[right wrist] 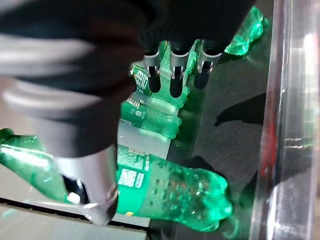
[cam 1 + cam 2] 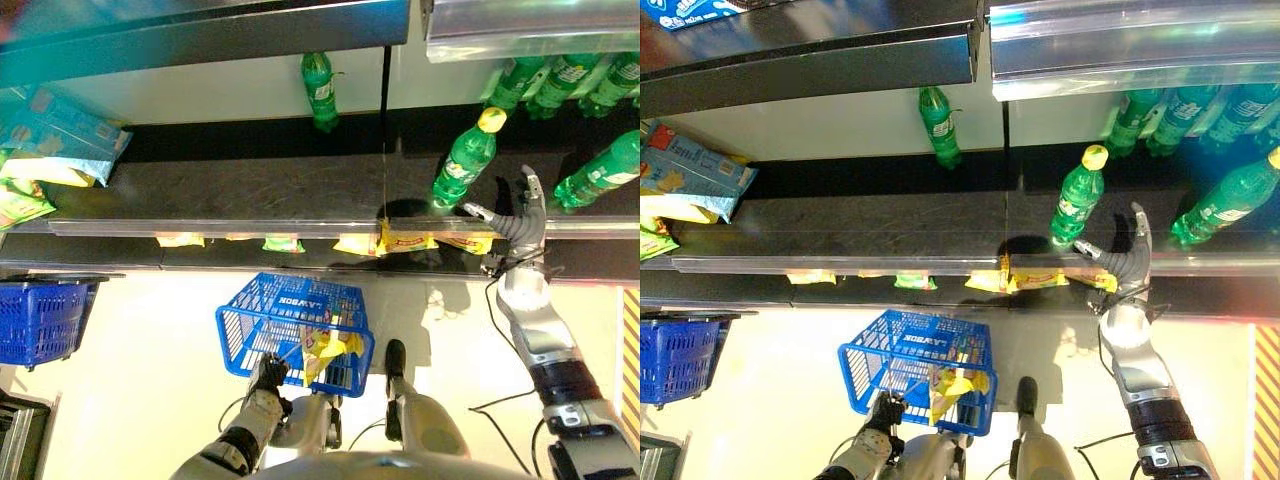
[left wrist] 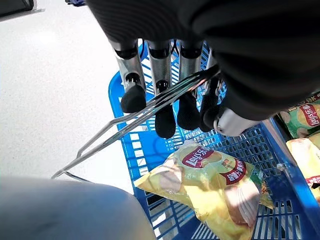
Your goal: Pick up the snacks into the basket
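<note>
Nearest the robot, the blue basket is hung by its wire handle from the left hand, whose fingers are curled round that handle. A yellow snack bag is seen lying inside the basket, its long axis laid slantwise across the floor of it, one end propped against the basket wall. A second blue basket is parked off to the left. Further out, more yellow snack packs are lined up under the front edge of the shelf. The right hand is raised at that shelf, fingers straight and spread, nothing held, just beside a green bottle that is stood upright.
</note>
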